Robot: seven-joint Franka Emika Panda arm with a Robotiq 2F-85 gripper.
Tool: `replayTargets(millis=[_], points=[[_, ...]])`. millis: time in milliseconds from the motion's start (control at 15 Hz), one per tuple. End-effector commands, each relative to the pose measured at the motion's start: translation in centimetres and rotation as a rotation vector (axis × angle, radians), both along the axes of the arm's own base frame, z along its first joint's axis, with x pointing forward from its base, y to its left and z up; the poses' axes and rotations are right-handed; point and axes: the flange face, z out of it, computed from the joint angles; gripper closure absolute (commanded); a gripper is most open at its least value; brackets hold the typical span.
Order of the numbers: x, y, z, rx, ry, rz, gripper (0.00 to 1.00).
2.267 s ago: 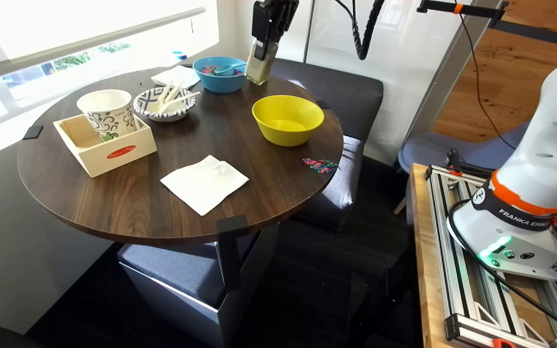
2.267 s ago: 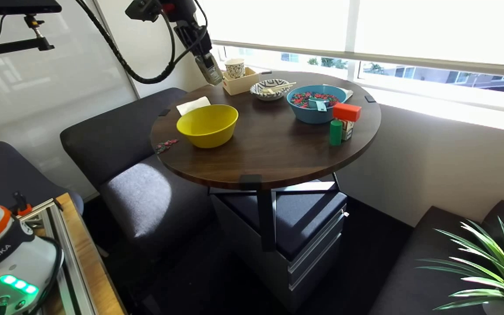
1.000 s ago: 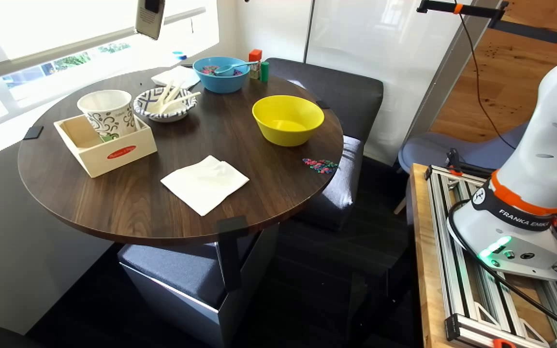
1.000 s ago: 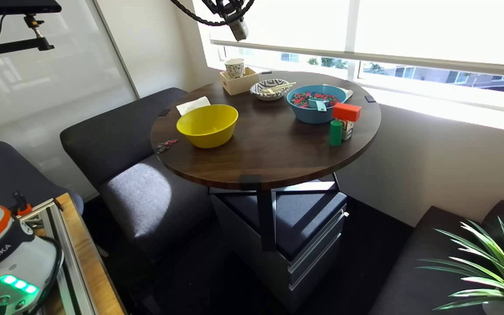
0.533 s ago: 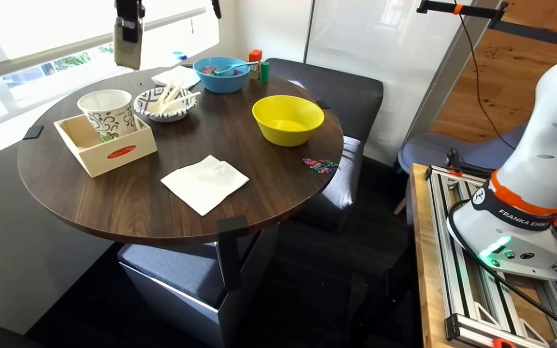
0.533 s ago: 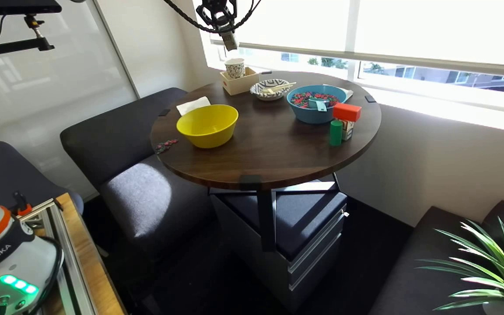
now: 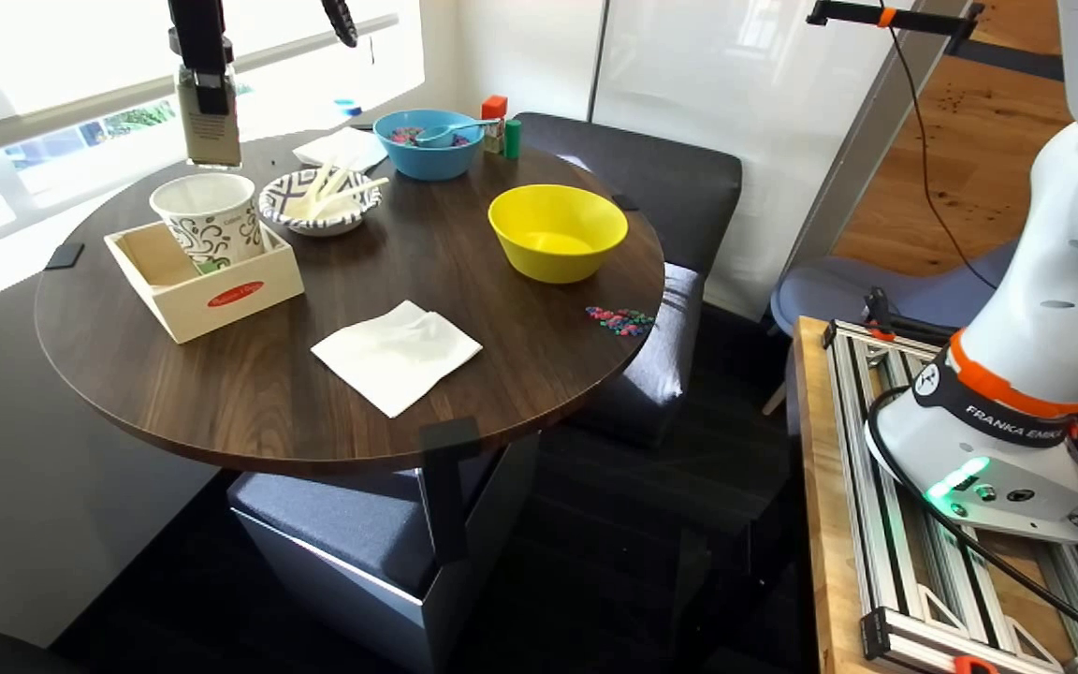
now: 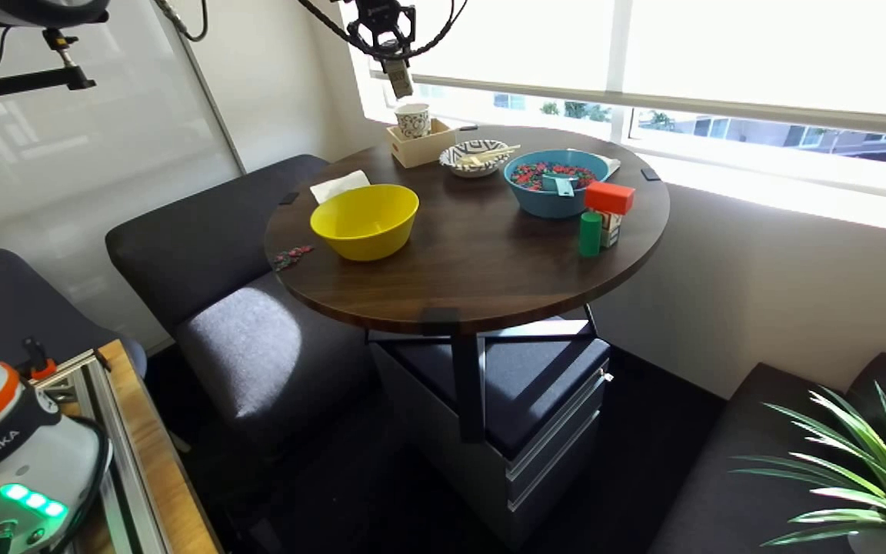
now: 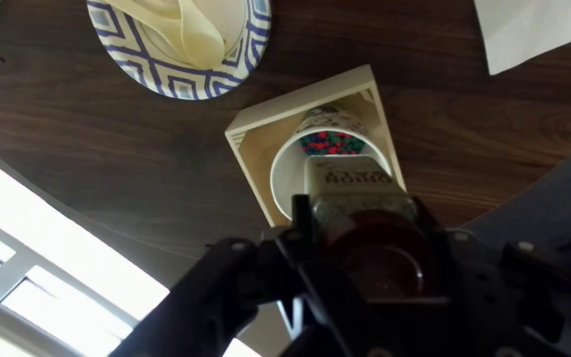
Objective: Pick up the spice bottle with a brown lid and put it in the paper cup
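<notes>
Brown lid toward the lens, the spice bottle (image 9: 352, 178) is clasped in the black gripper (image 9: 363, 213) just right of and below center in the wrist view, its pale end pointing up the frame. Just past it, at center, opens the white paper cup (image 9: 288, 181); the bottle's end overlaps the right and lower part of the mouth, leaving room along the left and top, where red and green bits (image 9: 332, 144) show inside. Both exterior views put the bottle just above the cup's rim, a thin gap showing between. The cup stands in a shallow wooden box (image 9: 305, 101), with a bright window visible at the lower left of the wrist view. Up and to the left, across a strip of bare table (image 9: 117, 129), curves the rim of a patterned bowl (image 9: 181, 89) holding pale utensils (image 9: 203, 47); a white napkin (image 9: 528, 34) fills the upper right corner.

Farther off, in an exterior view, a yellow bowl (image 7: 555, 251) sits near the frame's center, with a broad stretch of wood between it and the box. A patch of colored bits (image 7: 621, 321) lies by the table's right edge. Deeper in, at upper center, a blue bowl (image 7: 427, 164) holds a ladle (image 7: 436, 136), just beside a red-topped container (image 7: 494, 122) and a green cylinder (image 7: 512, 139) close to the far edge.
</notes>
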Motion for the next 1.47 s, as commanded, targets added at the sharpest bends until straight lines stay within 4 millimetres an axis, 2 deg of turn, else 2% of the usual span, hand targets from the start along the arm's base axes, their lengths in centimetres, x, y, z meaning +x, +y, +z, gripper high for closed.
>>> replayTargets(millis=[0, 800, 1067, 1400], points=[[1.9, 0.4, -0.7, -0.026, -0.015, 0.031, 0.77], [2.3, 1.5, -3.0, -0.037, 0.049, 0.124, 0.77], [2.8, 1.0, -4.7, -0.043, 0.062, 0.114, 0.77], [3.0, 1.6, -6.8, -0.048, 0.083, 0.136, 0.77]])
